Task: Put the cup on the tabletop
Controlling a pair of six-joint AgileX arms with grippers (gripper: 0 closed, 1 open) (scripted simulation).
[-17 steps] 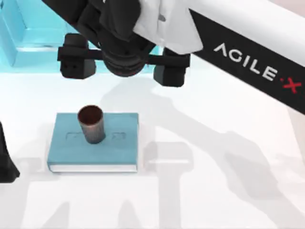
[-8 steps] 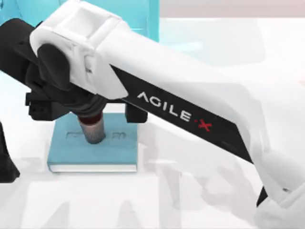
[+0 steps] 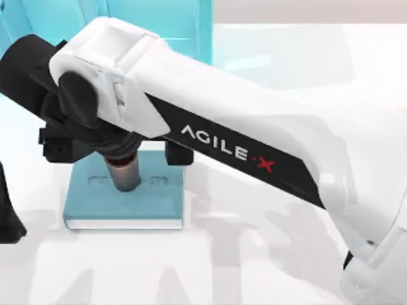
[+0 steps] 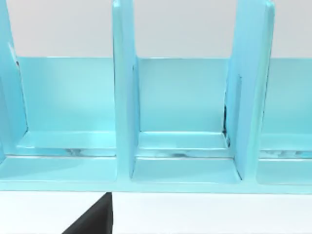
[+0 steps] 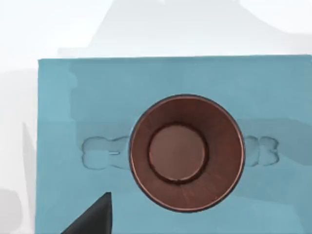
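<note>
The cup (image 3: 123, 175) stands upright on a teal book (image 3: 124, 203) lying on the white bench (image 3: 267, 267), so the task is barely begun: gripping, lifting and setting down are all left. The right hand (image 3: 114, 149) hangs directly above the cup (fingers spread wide either side, holding nothing). The left arm sits parked facing a blue shelf (image 4: 185, 122).

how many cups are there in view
1. The cup stands upright on the teal book at the table's left, under the right gripper. The arm could hide others.
</note>
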